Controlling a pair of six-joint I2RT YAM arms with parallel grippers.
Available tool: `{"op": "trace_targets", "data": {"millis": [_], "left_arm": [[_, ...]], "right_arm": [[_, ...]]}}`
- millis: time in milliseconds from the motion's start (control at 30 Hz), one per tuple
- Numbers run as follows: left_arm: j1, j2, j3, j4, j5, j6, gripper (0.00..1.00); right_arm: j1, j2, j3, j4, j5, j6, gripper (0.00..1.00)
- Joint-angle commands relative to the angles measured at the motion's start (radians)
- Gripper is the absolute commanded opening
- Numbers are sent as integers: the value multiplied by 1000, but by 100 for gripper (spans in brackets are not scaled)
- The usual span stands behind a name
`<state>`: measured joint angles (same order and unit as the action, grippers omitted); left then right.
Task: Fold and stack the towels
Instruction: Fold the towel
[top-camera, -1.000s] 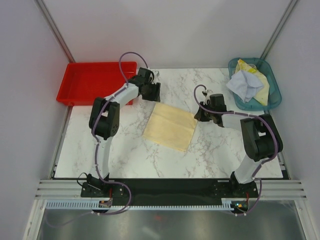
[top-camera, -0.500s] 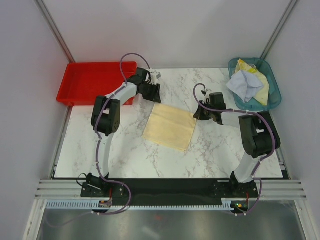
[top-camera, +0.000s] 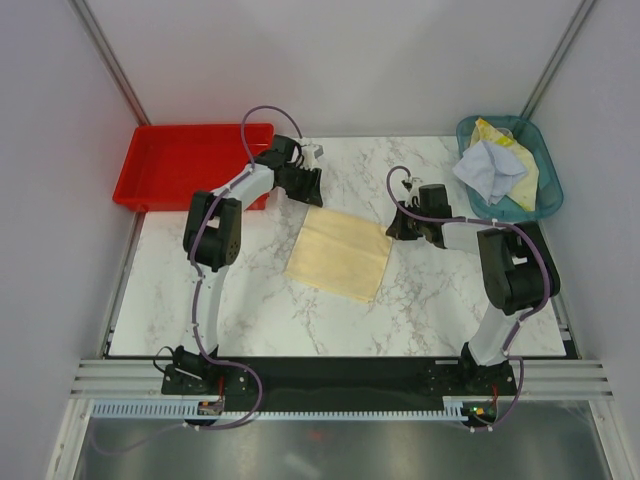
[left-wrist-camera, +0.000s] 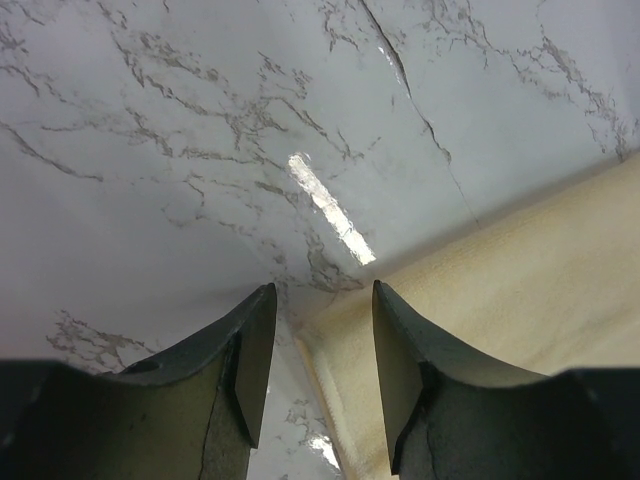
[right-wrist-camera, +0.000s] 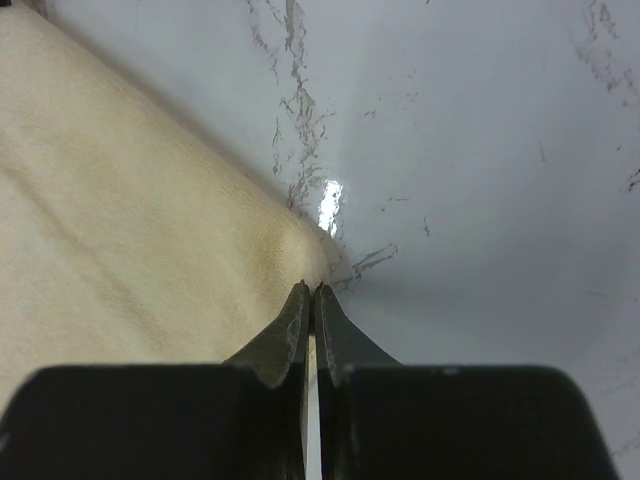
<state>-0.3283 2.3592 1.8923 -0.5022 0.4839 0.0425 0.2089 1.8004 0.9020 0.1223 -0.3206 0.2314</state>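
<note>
From the top view, your cream-yellow towel (top-camera: 340, 253) lies flat and folded in the middle of the marble table (top-camera: 240, 300), turned a bit askew. The left gripper (top-camera: 305, 192) sits low at its far left corner and the right gripper (top-camera: 396, 229) at its far right corner. The other towels, a pale lavender-blue one (top-camera: 484, 170) and a yellow one (top-camera: 517, 160), are bunched up in the teal basket (top-camera: 549, 175) at the far right. There's a red tray (top-camera: 180, 165) at the far left.

On your left wrist view, the left gripper (left-wrist-camera: 322, 298) has its jaws apart. The cream-yellow towel's (left-wrist-camera: 520, 270) corner lies on the table (left-wrist-camera: 200, 120) right between the fingers, with nothing clamped.

On your right wrist view, the right gripper (right-wrist-camera: 311, 290) has its jaws pressed together, tips down at the very corner of the cream-yellow towel (right-wrist-camera: 130, 230). You can't tell whether any cloth is nipped between them. Bare table (right-wrist-camera: 480, 160) fills the right side.
</note>
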Motion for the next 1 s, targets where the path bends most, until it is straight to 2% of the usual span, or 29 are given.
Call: {"op": "trace_targets", "data": {"millis": [0,400,600,700,800,833,967], "left_arm": [[6,-26,-5,-59,-33,57,52],[28,-51,-33,-110,-45,120,50],[29,-40,-22,-125,-45,117,44],[28,-46,-22,-134,-45,119,37],[29,-48,-21,-136,-22,126,15],[28,-46,-16,-137,-9,126,3],[28,-70,37,-142,48,56,2]], "right_arm": [[-2,13,28,-1,-29,-15,6],[-3,31,38,-1,-38,-15,6],[-5,42,41,5,-44,-9,7],[-3,43,46,4,-43,-12,7],[-5,47,54,0,-44,-17,4],[-3,48,64,-1,-47,-21,3],[-5,41,181,-85,-34,-49,0]]}}
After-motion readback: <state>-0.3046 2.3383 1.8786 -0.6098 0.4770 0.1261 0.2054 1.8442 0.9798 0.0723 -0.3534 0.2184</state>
